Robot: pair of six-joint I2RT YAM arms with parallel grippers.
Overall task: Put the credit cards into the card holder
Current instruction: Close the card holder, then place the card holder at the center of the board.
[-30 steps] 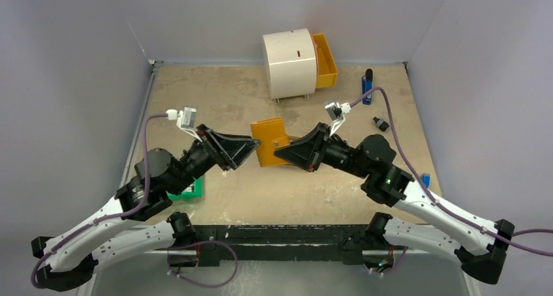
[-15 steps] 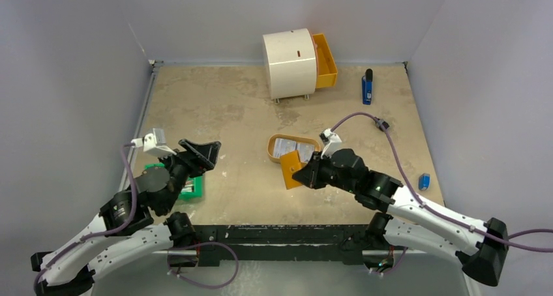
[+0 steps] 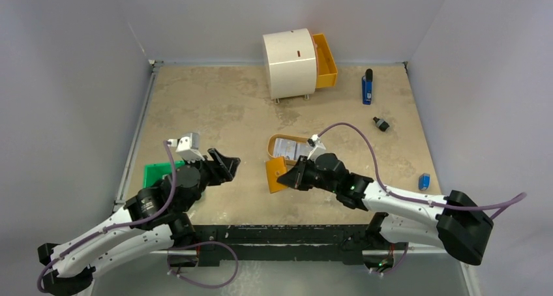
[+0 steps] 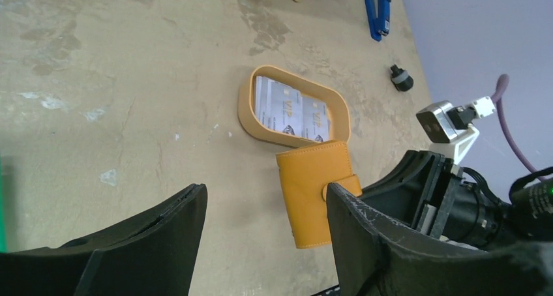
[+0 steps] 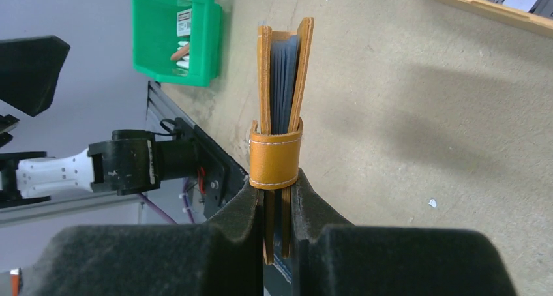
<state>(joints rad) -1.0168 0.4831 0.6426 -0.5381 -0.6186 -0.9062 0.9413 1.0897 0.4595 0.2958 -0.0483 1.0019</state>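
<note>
Right gripper [image 5: 277, 192] clamped on the strapped card holder [image 5: 280, 87], gripping its strap edge. Left gripper [image 4: 264, 208] spread wide, holding nothing, off to the holder's left. Credit cards [image 4: 290, 111] lie side by side in the oval tray [image 4: 246, 103], just behind the holder.

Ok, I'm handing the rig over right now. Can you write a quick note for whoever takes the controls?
Left tool: open, empty, above bare table on the near side of the tray.
Right tool: shut on the orange card holder, gripping it at its strapped edge.
Credit cards: both lie flat in the tan oval tray, just beyond the holder.
Done: holder gripped; no card in it that I can see.
Left: the strap is wrapped shut, so open the holder, pick each card from the tray, slide both in.
</note>
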